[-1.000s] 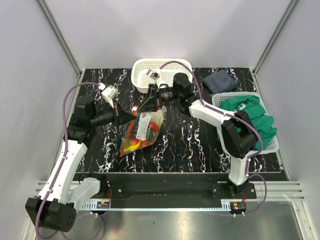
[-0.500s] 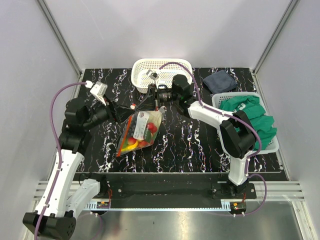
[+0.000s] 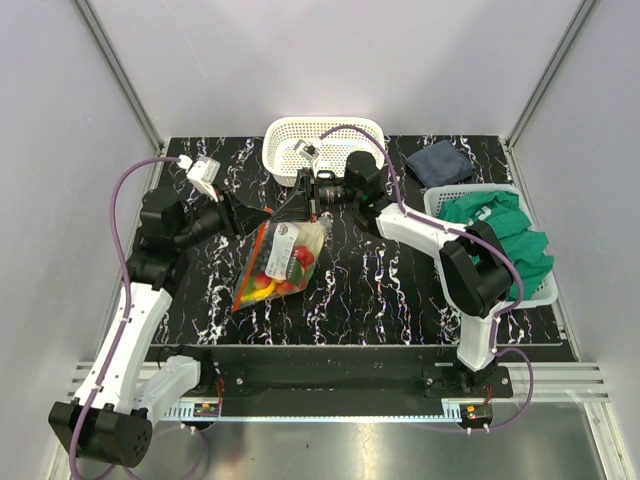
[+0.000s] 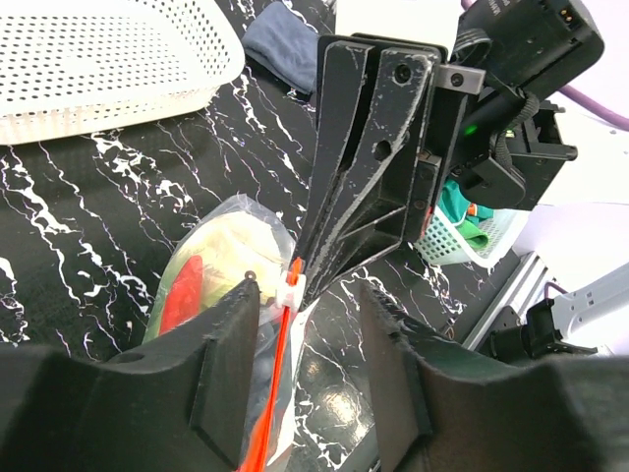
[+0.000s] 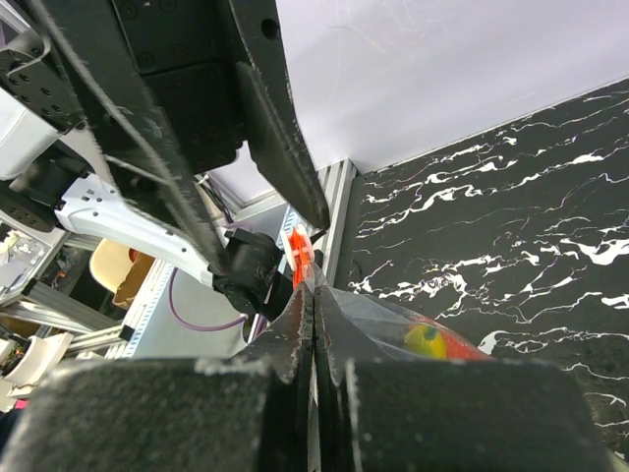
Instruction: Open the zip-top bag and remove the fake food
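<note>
While our right gripper (image 3: pixel 291 213) is clenching the top edge of the zip-top bag (image 3: pixel 283 262), seemingly to anchor it, we are holding our left gripper (image 3: pixel 258 214) released astride the red-orange slider (image 4: pixel 291 287), the fake food (image 3: pixel 272 278) sitting inside, mid-table (image 3: pixel 400 290) before the white basket (image 3: pixel 325 135).

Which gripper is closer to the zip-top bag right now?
Right. The right gripper is shut on the zip-top bag at its top edge, touching it. The left gripper is open, its fingers either side of the zip slider without clamping it.
</note>
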### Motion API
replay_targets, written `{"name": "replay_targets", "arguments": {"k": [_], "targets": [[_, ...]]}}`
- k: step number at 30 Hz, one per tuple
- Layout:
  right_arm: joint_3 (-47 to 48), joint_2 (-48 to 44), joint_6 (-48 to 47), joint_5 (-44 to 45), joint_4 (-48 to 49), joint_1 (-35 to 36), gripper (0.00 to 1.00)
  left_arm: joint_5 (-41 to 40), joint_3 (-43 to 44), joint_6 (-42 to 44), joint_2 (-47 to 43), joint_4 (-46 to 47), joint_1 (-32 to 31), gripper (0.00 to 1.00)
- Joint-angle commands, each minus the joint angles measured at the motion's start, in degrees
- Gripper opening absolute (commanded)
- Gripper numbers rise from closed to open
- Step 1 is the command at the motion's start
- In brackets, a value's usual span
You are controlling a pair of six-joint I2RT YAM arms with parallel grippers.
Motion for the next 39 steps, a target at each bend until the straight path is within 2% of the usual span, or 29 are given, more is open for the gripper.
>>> {"name": "replay_targets", "arguments": {"k": [1, 6, 7, 8, 10, 11, 14, 16, 28, 39], "targets": [[0.34, -3.65, 1.56, 0.65, 5.0, 0.5, 0.0, 0.78, 1.88, 0.68, 0.74, 3.28, -0.15, 0.41], [0.17, -3.56, 2.71, 0.74, 6.68, 0.41, 0.0, 1.4, 0.73, 1.47, 0.57, 2.84, -0.15, 0.39], [0.17, -3.48, 3.23, 0.74, 6.76, 0.5, 0.0, 1.49, 0.56, 1.56, 0.48, 2.84, -0.15, 0.36], [0.17, -3.48, 3.5, 0.74, 7.37, 0.5, 0.0, 1.32, 0.56, 1.74, 0.48, 2.67, -0.15, 0.27], [-0.27, -3.39, 4.29, 1.0, 8.34, 0.5, 0.0, 0.7, 0.47, 2.18, 0.39, 2.66, -0.15, 0.2], [-0.45, -3.47, 4.73, 0.91, 9.56, 0.5, 0.0, 0.7, 0.38, 2.35, 0.48, 2.58, -0.15, 0.12], [-0.97, -3.21, 7.36, 0.74, 12.99, 0.5, 0.0, 0.96, 0.29, 2.53, 0.83, 2.58, -0.15, 0.03], [-1.32, -3.3, 8.51, 1.61, 13.62, 0.5, 0.0, 0.87, -0.23, 2.62, 0.66, 2.66, -0.15, 0.01], [-3.43, -4.44, 13.26, 11.7, 12.84, 0.15, 0.0, 2.63, -2.34, 2.71, -0.22, 1.52, -0.15, 0.0], [-10.37, -7.16, 17.04, 19.19, 15.46, -4.85, 0.0, 2.11, -5.77, 1.92, -4.96, -4.62, -0.15, 0.0]]}}
